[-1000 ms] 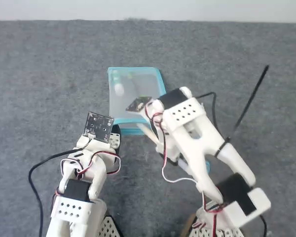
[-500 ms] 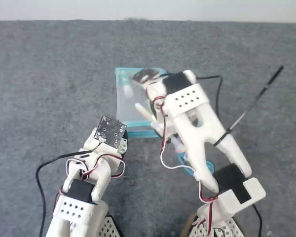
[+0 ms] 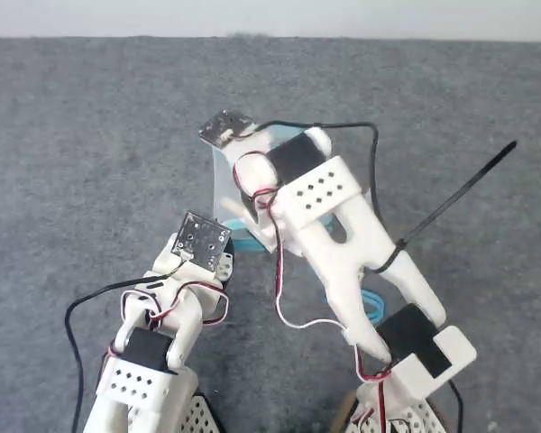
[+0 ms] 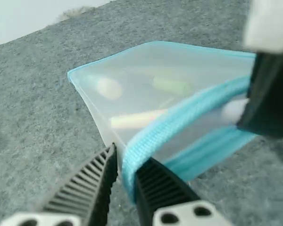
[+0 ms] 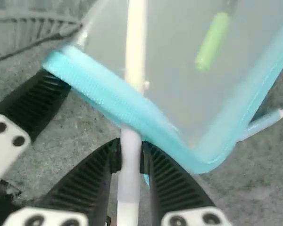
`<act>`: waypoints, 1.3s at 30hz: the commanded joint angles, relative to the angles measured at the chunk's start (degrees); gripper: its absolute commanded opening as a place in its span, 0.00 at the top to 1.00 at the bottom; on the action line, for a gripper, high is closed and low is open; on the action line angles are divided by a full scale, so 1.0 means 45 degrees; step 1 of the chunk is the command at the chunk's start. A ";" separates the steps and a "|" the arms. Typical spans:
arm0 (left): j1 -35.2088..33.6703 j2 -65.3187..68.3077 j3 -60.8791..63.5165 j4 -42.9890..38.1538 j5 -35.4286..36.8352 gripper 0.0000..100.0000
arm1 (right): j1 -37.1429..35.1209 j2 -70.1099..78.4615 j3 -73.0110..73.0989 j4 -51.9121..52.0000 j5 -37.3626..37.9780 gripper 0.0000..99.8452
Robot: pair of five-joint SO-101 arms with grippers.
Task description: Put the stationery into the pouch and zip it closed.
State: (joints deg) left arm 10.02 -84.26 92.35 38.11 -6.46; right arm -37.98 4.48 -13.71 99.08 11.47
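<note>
The translucent pouch [image 4: 146,80] with a light blue zipper edge [image 4: 179,122] lies on the grey carpet, partly under the right arm [image 3: 334,225]. My left gripper [image 4: 127,157] is shut on the zipper edge at the pouch's near corner. My right gripper [image 5: 130,143] is shut on a white pen [image 5: 129,193], whose front end passes over the blue edge into the pouch [image 5: 179,70]. Inside lie a green item [image 5: 212,40] and a white item [image 4: 108,87]. The left arm's fingers [image 5: 26,110] show beside the opening.
A light blue pen [image 5: 266,120] sticks out from under the pouch's near right corner. A blue ring [image 3: 374,305] lies on the carpet beside the right arm. A black cable tie [image 3: 460,194] juts out from that arm. Open carpet [image 3: 90,135] surrounds the pouch.
The right arm has swung forward and left over the pouch, carrying the white pen further into it. The left arm shifted slightly at the pouch's near corner, then held still.
</note>
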 commanded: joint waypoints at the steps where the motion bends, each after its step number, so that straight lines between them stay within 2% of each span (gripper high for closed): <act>1: 0.0117 -0.0176 -0.0225 -0.0039 -0.0098 0.99 | 0.0010 -0.0791 -0.0860 -0.0635 -0.0176 0.99; 10: 0.0117 -0.0176 -0.0225 -0.0039 -0.0098 0.99 | 0.0029 -0.1241 -0.0801 -0.1123 -0.0176 0.77; 16: 0.0117 -0.0176 -0.0205 -0.0039 -0.0117 0.99 | 0.0166 -0.1319 -0.0879 -0.1436 -0.0195 0.78; 21: -0.0176 -0.0176 -0.0244 -0.0059 -0.0059 0.99 | 0.1807 -0.1690 -0.0860 -0.1436 -0.0078 0.78; 23: -0.0899 -0.0195 -0.0283 -0.0469 0.0274 0.99 | 0.2530 -0.2315 -0.0860 -0.1319 0.0293 0.78; 27: -0.3790 -0.0117 -0.0987 -0.1074 0.2696 0.99 | 0.3429 -0.4269 0.0215 -0.1241 0.0117 0.78; 28: -0.4005 -0.0098 -0.1084 -0.1016 0.2833 0.99 | 0.3624 -0.4640 0.0742 -0.1260 -0.0039 0.78; 30: -0.3243 -0.0098 -0.1045 -0.0684 0.2247 0.99 | 0.3917 -0.5187 0.2110 -0.1455 -0.0313 0.78; 32: -0.1680 -0.0176 -0.0752 -0.0313 0.1309 0.99 | 0.4151 -0.5402 0.3634 -0.1885 -0.0469 0.78; 34: -0.0781 -0.0176 -0.0615 -0.0176 0.1250 0.99 | 0.4386 -0.5499 0.5158 -0.2608 -0.0488 0.78; 36: -0.1543 -0.0176 -0.0830 -0.0215 0.1856 0.99 | 0.4659 -0.5538 0.6525 -0.3331 -0.0430 0.78; 39: -0.3790 -0.0176 -0.1221 -0.0234 0.2501 0.99 | 0.5089 -0.5441 0.7951 -0.4327 -0.0430 0.78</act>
State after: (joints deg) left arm 0.35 -84.18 91.47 37.05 2.07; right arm -16.88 -17.32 18.20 83.96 9.98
